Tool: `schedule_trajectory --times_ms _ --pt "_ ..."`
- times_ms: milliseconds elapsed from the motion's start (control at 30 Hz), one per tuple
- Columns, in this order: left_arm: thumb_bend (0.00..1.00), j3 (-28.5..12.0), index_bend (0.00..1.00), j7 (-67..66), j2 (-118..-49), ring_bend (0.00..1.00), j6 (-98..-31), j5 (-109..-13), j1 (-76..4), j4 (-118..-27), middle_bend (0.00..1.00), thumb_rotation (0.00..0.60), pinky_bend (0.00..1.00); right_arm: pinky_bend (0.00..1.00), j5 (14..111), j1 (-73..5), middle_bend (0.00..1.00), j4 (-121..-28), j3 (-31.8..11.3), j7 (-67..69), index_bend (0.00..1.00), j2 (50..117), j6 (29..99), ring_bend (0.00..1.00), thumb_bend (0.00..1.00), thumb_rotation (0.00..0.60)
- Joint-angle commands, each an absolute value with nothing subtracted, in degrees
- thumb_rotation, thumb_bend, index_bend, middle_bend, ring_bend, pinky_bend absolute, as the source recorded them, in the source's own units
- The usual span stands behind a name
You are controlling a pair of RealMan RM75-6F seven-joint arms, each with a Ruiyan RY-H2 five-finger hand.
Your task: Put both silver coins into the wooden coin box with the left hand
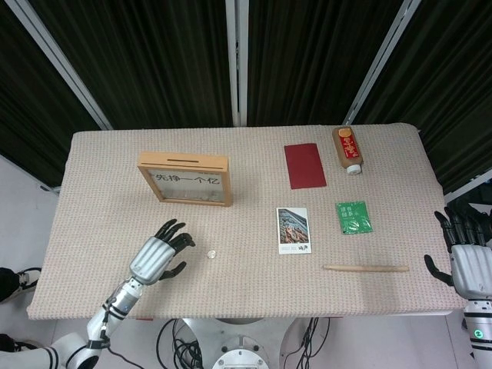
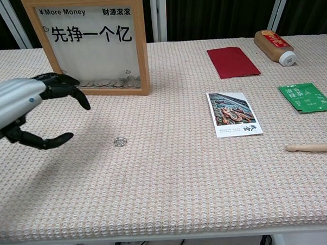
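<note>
One silver coin (image 1: 211, 253) (image 2: 120, 140) lies flat on the woven tablecloth in front of the wooden coin box (image 1: 187, 179) (image 2: 89, 44). The box stands upright with a clear front, black characters and several coins at its bottom. My left hand (image 1: 159, 257) (image 2: 27, 109) hovers just left of the coin, fingers spread and empty, fingertips a short way from it. My right hand (image 1: 469, 257) hangs off the table's right edge, fingers apart, holding nothing. I see no second loose coin.
A picture card (image 1: 294, 230) lies mid-table, with a red cloth (image 1: 304, 164) and a brown bottle (image 1: 347, 149) behind it. A green packet (image 1: 354, 217) and a wooden stick (image 1: 366, 268) lie at the right front.
</note>
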State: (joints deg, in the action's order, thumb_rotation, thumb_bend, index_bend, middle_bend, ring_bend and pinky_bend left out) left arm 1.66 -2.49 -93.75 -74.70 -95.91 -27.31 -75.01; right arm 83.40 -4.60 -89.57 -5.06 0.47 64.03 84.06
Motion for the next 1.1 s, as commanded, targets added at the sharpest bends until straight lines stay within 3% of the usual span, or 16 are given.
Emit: schedule_trajectory --times_ms 33,533,1100 --pt "0.31 1.3 0.33 -3.0 -96.3 0.10 -73.2 -96.7 -28.8 -71.8 0.26 0.600 0.10 0.00 83.4 -4.6 0.00 -89.6 -5.1 0.6 0.00 63.9 84.1 0.00 0.27 0.600" --pt "0.31 1.7 0.37 -2.4 -103.4 0.10 -71.2 -97.7 -31.1 -62.5 0.26 0.600 0.10 0.00 83.3 -4.2 0.00 -89.1 -5.1 1.7 0.00 63.6 84.4 0.00 0.27 0.600" --pt "0.31 1.8 0.40 -1.9 -105.2 0.10 -69.8 -96.5 -32.0 -59.7 0.26 0.600 0.09 0.00 83.1 -4.4 0.00 -88.6 -5.2 2.3 0.00 63.6 83.9 0.00 0.27 0.600"
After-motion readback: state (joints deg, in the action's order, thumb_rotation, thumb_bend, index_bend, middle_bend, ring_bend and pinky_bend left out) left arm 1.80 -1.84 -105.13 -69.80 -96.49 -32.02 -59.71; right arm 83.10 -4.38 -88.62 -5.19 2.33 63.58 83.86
